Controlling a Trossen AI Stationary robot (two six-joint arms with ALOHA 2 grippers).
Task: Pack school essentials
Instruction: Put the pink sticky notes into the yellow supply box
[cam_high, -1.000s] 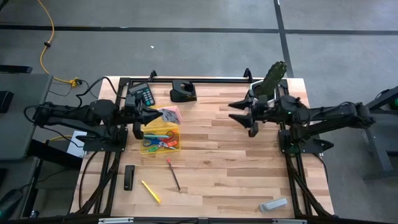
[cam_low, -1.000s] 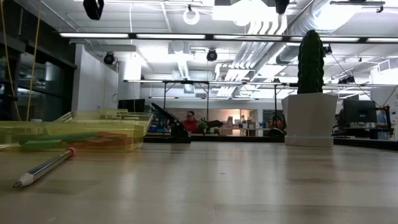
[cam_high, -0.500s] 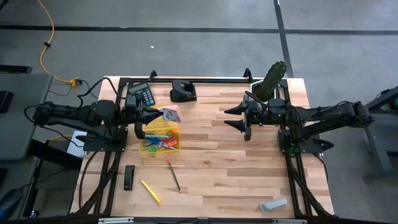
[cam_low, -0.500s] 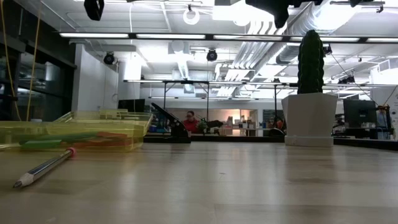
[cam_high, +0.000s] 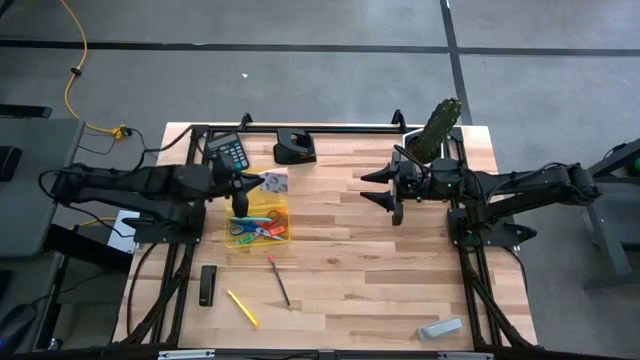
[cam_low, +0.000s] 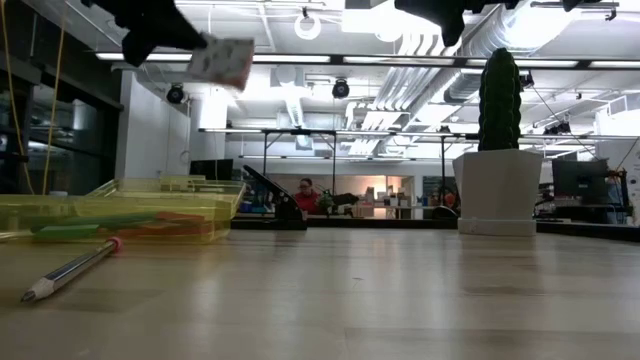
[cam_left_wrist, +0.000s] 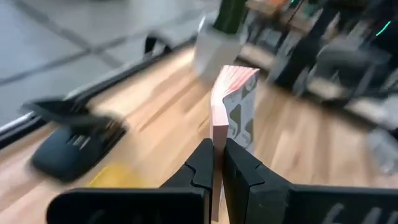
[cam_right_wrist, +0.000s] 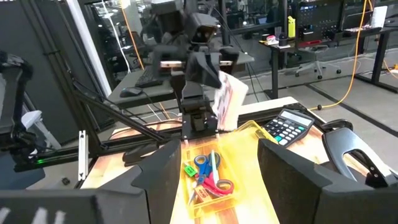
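The left gripper pinches the pink pad, which juts out at its 3 o'clock; the right gripper is half open.

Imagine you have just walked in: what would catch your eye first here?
First, the pink note pad pinched in the left pincer, held in the air above the yellow tray of scissors. Next, the tall green cactus in its white pot at the table's far right corner, with the right pincer hovering open nearby.

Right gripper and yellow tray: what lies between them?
High view: only bare table between the open right gripper and the yellow tray.
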